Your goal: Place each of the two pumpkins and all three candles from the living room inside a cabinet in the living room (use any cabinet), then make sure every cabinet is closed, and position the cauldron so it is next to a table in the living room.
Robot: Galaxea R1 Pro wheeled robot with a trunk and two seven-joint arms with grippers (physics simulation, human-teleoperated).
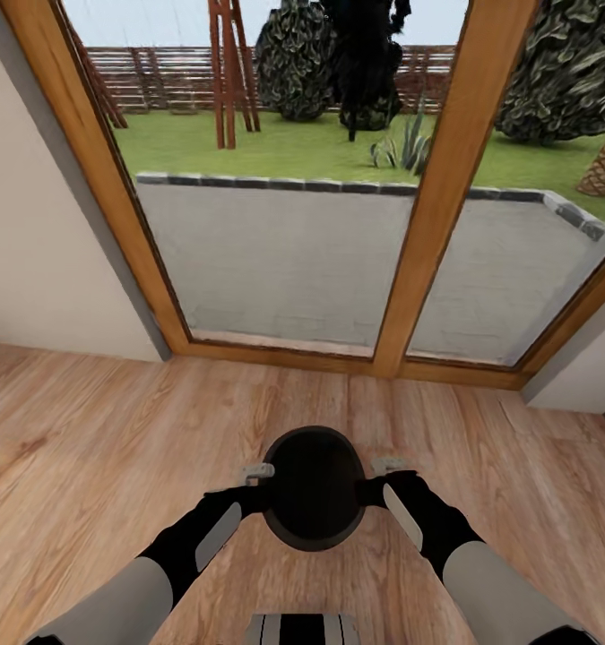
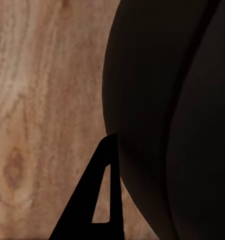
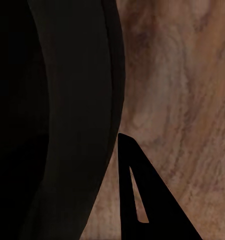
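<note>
The cauldron point(image 1: 314, 488) is a black round pot with a dark open mouth, held between both arms above the wood floor, just in front of my trunk. My left gripper point(image 1: 264, 491) clamps its left rim and my right gripper point(image 1: 374, 485) clamps its right rim. In the left wrist view one black finger point(image 2: 87, 210) lies against the cauldron's curved outer wall point(image 2: 167, 125); the other finger is hidden. The right wrist view has a finger point(image 3: 147, 200) outside the cauldron wall point(image 3: 57, 120) in the same way. Pumpkins, candles and cabinet are out of view.
A tall glass door with a wooden frame point(image 1: 427, 224) stands straight ahead, with a paved patio and garden beyond. White walls point(image 1: 42, 251) flank it at left and far right. Plank floor point(image 1: 114, 448) lies open on both sides of me.
</note>
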